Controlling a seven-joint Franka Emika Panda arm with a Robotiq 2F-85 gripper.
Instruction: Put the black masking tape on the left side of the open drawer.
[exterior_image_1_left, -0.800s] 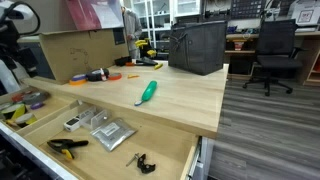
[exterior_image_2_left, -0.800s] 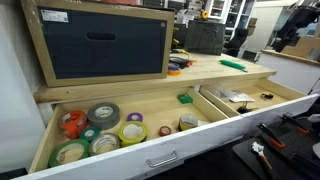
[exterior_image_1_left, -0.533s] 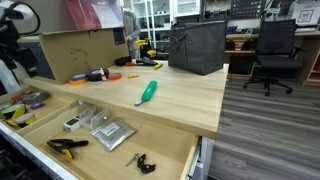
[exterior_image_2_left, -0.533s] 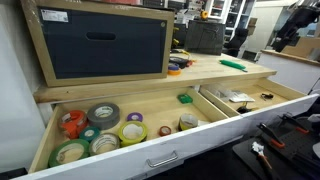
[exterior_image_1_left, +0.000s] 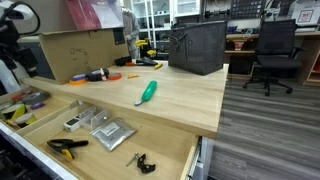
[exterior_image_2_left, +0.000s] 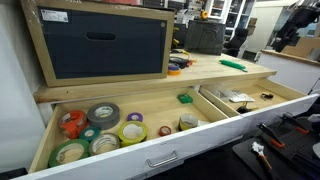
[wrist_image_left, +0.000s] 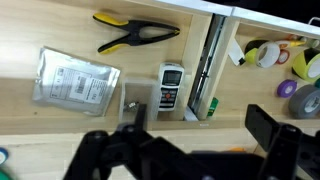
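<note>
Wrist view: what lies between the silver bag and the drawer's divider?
A small grey handheld device lies there, nearer the divider than the bag, as the wrist view shows.

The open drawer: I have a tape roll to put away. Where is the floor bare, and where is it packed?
Bare: the strip along the back wall of the drawer between the grey roll and the green item; and, past the divider, the floor between the plastic bag and the end wall, around the black clip. Packed: the cluster of tape rolls.

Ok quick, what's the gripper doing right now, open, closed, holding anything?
Gripper: open, holding nothing, over the open drawer.
</note>
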